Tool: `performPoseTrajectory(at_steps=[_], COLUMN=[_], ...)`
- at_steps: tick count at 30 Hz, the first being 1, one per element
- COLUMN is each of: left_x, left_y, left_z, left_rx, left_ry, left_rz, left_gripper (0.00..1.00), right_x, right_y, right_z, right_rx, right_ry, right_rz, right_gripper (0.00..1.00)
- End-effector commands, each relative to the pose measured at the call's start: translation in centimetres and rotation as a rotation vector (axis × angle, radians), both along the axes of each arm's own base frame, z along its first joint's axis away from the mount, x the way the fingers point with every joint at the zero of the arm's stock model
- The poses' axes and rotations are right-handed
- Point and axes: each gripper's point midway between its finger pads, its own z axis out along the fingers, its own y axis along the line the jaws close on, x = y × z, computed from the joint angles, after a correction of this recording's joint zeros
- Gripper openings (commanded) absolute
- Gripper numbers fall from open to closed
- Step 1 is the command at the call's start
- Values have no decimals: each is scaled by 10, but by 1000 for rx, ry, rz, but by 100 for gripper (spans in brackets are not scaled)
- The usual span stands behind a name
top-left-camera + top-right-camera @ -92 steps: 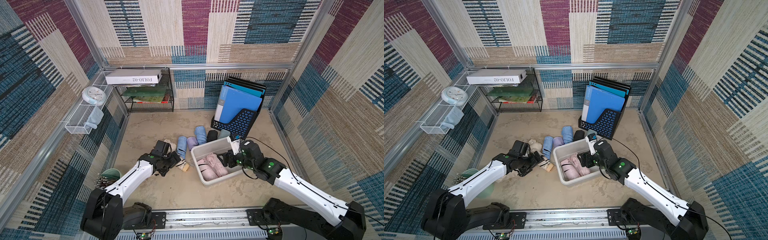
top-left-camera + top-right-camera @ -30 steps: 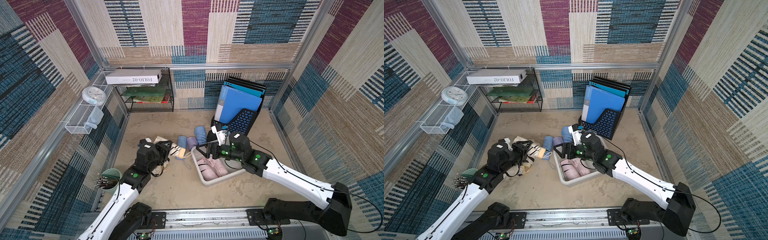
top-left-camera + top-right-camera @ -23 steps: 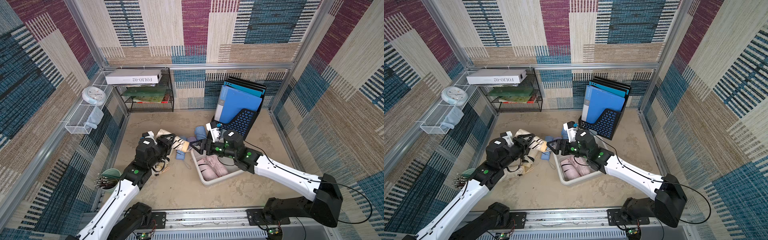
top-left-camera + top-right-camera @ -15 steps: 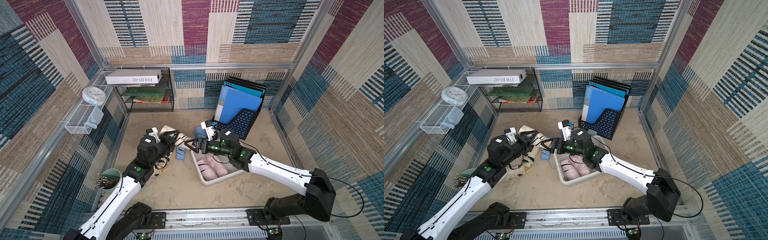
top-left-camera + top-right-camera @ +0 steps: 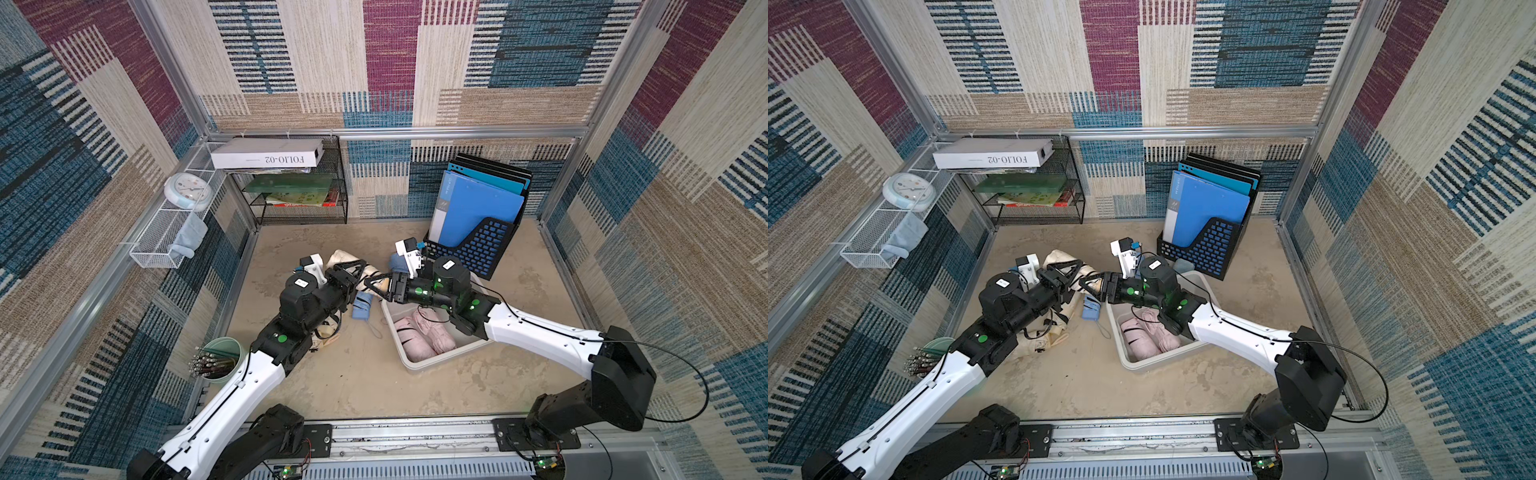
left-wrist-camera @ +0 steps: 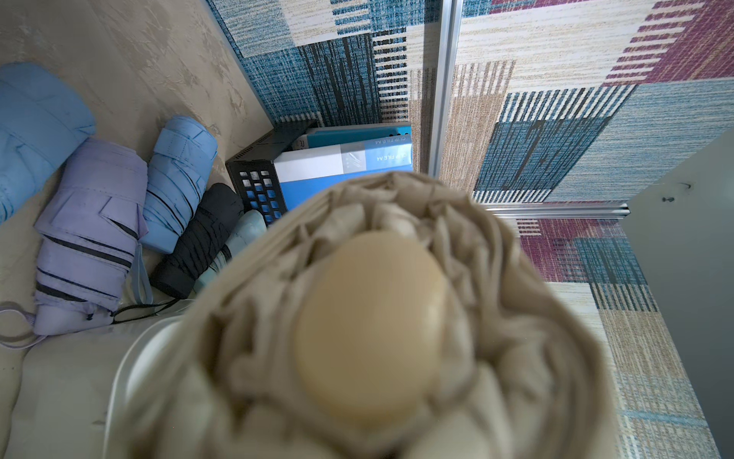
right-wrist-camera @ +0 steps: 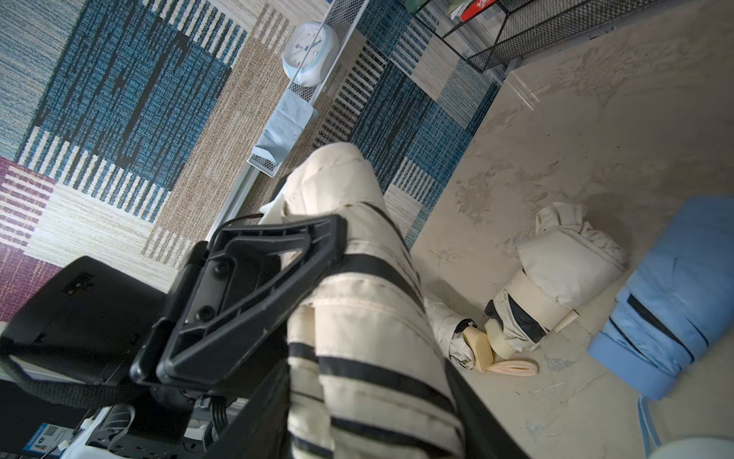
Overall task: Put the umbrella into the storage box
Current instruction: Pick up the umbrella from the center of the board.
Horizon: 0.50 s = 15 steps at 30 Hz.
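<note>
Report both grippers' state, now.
Left gripper: closed on the cream umbrella.
Right gripper: still closing on the same umbrella, fingers on both its sides.

Coarse, matt woven textile covers the walls [image 5: 415, 62], framed by brushed metal rails [image 5: 415, 132], above a mottled matt beige floor [image 5: 374, 386]. The cream umbrella [image 7: 357, 318] is soft pleated cloth with black bands, and its end cap [image 6: 369, 330] is smooth satin beige plastic. The left gripper [image 5: 355, 272] is matt black moulded plastic; the arm shells [image 5: 540, 336] are glossy white. The storage box [image 5: 424, 363] is smooth off-white plastic, with pink cloth umbrellas [image 5: 419, 340] inside. Also seen: glossy blue plastic folders [image 5: 478, 212], a black plastic lattice file holder [image 5: 473, 253], a black wire-mesh shelf [image 5: 303, 216] and a white wire-mesh basket [image 5: 156, 245]
</note>
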Motion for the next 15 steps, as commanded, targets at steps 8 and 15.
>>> performPoseTrajectory(at_steps=[8,15], left_x=[0,-7], left_y=[1,16], left_z=[19,15], left_rx=[-27,66], left_ry=[-60,-44], left_rz=[26,72], left_gripper=[67,92], right_x=[4,12], right_y=[2,-11], right_z=[15,12], right_rx=[63,29], right_ry=[-9,-21], right_rz=[-14,-102], right_gripper=[31,25])
